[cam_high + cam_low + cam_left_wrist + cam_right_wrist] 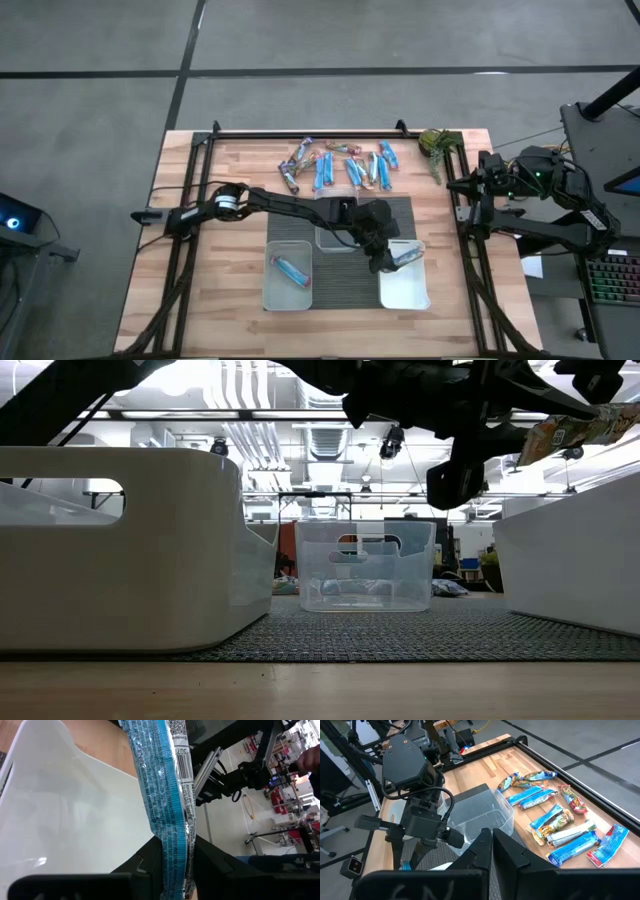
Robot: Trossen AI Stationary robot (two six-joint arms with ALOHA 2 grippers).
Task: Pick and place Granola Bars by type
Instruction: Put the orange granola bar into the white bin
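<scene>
My left gripper (387, 260) reaches out over the white tub (412, 295) at the right end of the dark mat and is shut on a blue granola bar (407, 254). The low view shows that bar (575, 430) above the tub's wall (570, 550). Several more granola bars (340, 165), mostly blue, lie flat on the wood near the far edge. One blue bar (291, 268) lies in the left tub (270, 285). My right gripper (492, 840) hangs shut with nothing in it beside the table's right edge. My left gripper pinches one end of the blue bar (176, 862) between its two fingers (220, 865). The fingers come slanting down from the table's left. The bar sticks out forward beyond the fingertips, along them, lifted clear above the white tub's floor (60, 820).
A clear tub (332, 238) stands on the mat's far side between the two others. A green plant-like clump (435, 143) lies at the far right corner. A black rail (300, 131) runs along the far edge, and frame posts stand at both sides.
</scene>
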